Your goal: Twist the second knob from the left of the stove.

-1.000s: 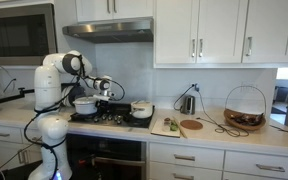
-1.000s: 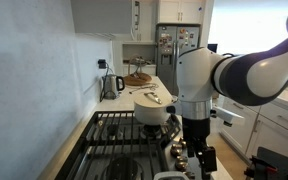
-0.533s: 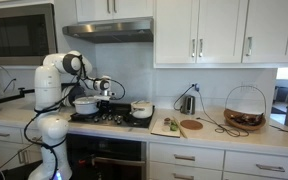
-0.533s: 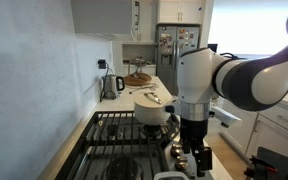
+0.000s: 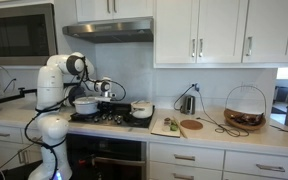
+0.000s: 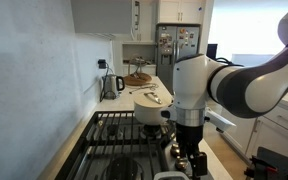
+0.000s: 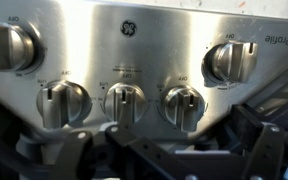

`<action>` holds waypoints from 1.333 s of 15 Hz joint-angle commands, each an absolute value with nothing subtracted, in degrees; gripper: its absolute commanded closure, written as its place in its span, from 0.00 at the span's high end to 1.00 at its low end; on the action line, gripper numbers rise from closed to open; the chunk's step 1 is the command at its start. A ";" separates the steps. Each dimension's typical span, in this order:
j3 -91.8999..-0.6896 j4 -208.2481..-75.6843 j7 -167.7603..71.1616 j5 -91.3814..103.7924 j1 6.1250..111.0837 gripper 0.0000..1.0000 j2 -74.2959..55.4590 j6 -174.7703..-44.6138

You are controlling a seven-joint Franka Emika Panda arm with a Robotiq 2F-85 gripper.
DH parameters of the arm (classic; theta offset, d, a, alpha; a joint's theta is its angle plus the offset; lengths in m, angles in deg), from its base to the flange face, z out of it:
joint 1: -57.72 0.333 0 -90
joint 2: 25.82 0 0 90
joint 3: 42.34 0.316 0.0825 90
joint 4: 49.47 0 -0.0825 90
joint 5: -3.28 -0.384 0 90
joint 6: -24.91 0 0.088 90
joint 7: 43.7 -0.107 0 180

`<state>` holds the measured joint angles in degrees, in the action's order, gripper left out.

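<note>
The stove is a black gas cooktop with dark grates. The wrist view shows its steel control panel with five round knobs. Counting from the left, the second knob sits low on the panel, beside two like it. My gripper is open and empty, its dark fingers spread below the knobs and touching none. In an exterior view my gripper points down at the stove's front edge.
Two white pots stand on the stove, one showing behind my arm. A kettle, a cutting board and a wire basket are on the counter. The steel range hood hangs above.
My arm has shifted slightly lower and along the stove's front edge. The gripper stays open and the knobs have not turned.
</note>
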<state>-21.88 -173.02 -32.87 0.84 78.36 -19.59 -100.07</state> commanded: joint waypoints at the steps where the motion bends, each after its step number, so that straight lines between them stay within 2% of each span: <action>1: -21.28 -171.63 -34.18 2.12 79.17 1.00 -17.93 -101.06; 12: -20.88 -171.94 -34.40 1.92 80.28 0.99 -17.51 -102.16; 14: -20.89 -171.92 -34.48 1.92 80.26 0.91 -17.64 -102.07; 15: -20.90 -171.96 -34.43 1.79 80.22 0.82 -17.74 -102.06; 16: -20.93 -171.97 -34.37 1.69 80.16 0.67 -17.76 -102.16; 19: -20.98 -172.05 -34.48 1.55 80.08 0.50 -17.84 -102.14; 20: -21.00 -172.08 -34.53 1.55 80.06 0.48 -17.89 -102.12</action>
<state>-21.33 -172.29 -32.87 0.94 80.25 -17.70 -101.60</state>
